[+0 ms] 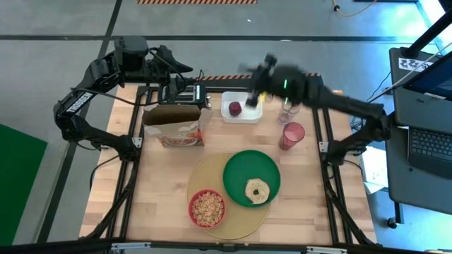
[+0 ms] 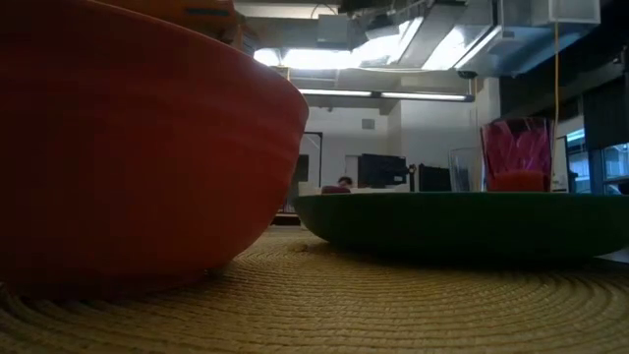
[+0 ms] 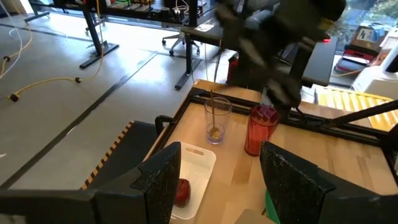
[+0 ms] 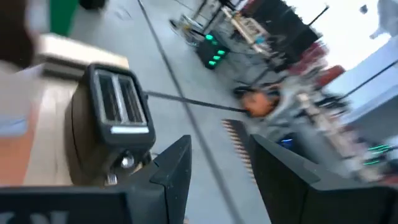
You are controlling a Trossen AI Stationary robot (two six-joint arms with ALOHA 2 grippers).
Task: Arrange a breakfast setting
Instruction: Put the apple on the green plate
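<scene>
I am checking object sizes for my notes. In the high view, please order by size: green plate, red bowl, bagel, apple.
1. green plate, largest
2. red bowl
3. bagel
4. apple, smallest

The view looks straight down, so nearness hardly affects this order.

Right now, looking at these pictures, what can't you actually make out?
- Cereal in the red bowl: in the low view the bowl's wall hides it.
- Bagel on the green plate: the low view shows only the plate's rim.
- Apple: in the left wrist view, partly behind that arm's fingers.
- Right gripper: motion-blurred from above.
- Toaster and room: smeared in the right wrist view.
</scene>
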